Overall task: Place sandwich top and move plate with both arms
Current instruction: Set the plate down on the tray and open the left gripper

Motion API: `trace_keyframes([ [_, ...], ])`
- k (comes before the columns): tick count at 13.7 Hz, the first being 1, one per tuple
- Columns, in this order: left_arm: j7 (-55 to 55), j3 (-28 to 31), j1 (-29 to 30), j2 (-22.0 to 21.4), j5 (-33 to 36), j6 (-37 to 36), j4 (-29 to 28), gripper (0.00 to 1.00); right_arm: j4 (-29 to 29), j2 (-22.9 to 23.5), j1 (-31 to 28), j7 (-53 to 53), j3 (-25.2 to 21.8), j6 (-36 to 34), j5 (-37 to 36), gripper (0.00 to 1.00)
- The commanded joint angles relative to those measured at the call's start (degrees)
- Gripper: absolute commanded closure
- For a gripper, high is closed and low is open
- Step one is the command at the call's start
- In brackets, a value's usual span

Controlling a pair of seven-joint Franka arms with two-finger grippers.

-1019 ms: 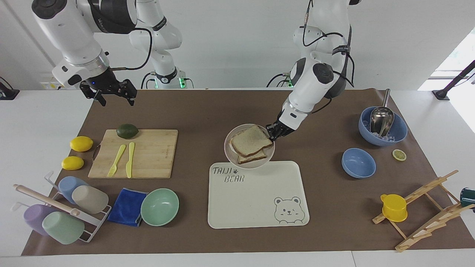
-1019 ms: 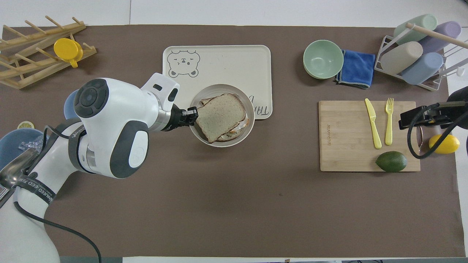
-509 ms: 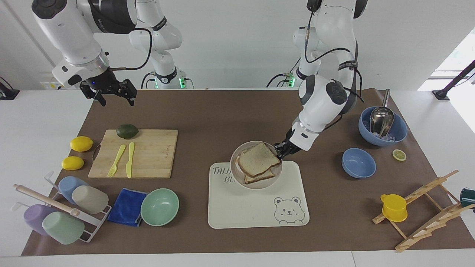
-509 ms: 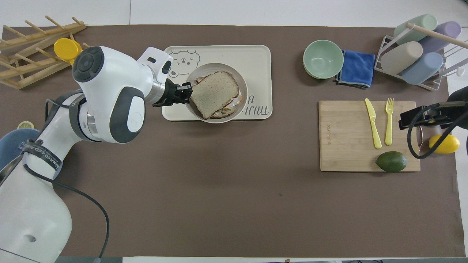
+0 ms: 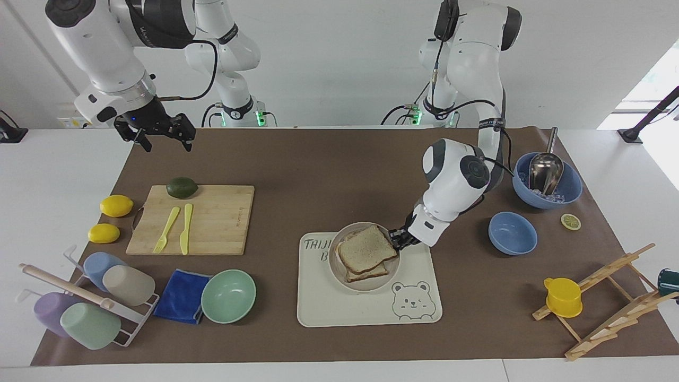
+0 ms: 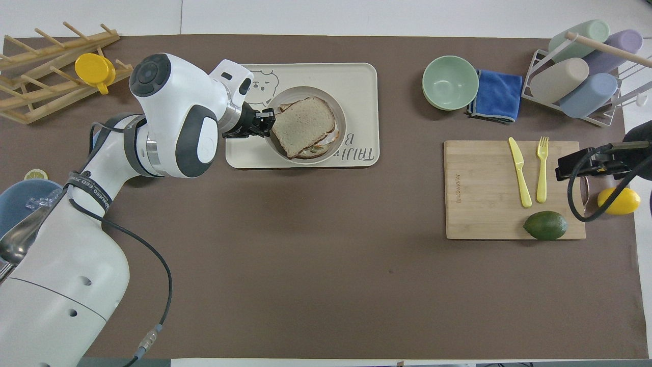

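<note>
Carrying the plate [image 5: 365,283], the left gripper [image 5: 398,240] is pinching its rim over the tray [image 5: 366,313], top [image 5: 367,248] already on. Next: lowering gently, then releasing. The right gripper [image 5: 159,133] is waiting, fingers wide, above the tabletop [image 5: 318,170].

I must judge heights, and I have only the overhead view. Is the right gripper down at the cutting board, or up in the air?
Observer: Up in the air. In the facing view the right gripper hangs high above the table, open and empty, clear of the cutting board.
Operator: The left arm hides the bear print from me. Does the plate cover it?
Observer: No. The plate, held at its rim by the left gripper, covers only part of the lettering; the bear print on the tray shows whole.
</note>
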Motion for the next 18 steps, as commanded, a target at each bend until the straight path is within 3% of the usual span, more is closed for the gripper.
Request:
trace_keyframes([
  [1,1.98,-0.37,0.25,0.52,0.13,2.13,0.73,1.0,-0.26,-0.62,-0.72,-0.03,0.28,-0.28,1.2,0.0],
  [14,4.35,-0.37,0.07,0.7,-0.05,8.54,-2.88,1.0,-0.26,-0.71,-0.72,-0.12,0.28,-0.28,1.2,0.0],
  [15,4.35,-0.37,0.16,0.7,-0.05,8.55,-2.96,0.95,-0.26,-0.62,-0.72,-0.03,0.28,-0.28,1.2,0.0],
  [16,4.44,-0.37,0.42,0.7,-0.05,8.46,-2.88,0.67,-0.26,-0.62,-0.72,-0.03,0.28,-0.28,1.2,0.0],
  [18,4.35,-0.28,0.51,0.7,0.04,8.37,-2.7,0.26,-0.26,-0.62,-0.72,-0.12,0.28,-0.28,1.2,0.0],
])
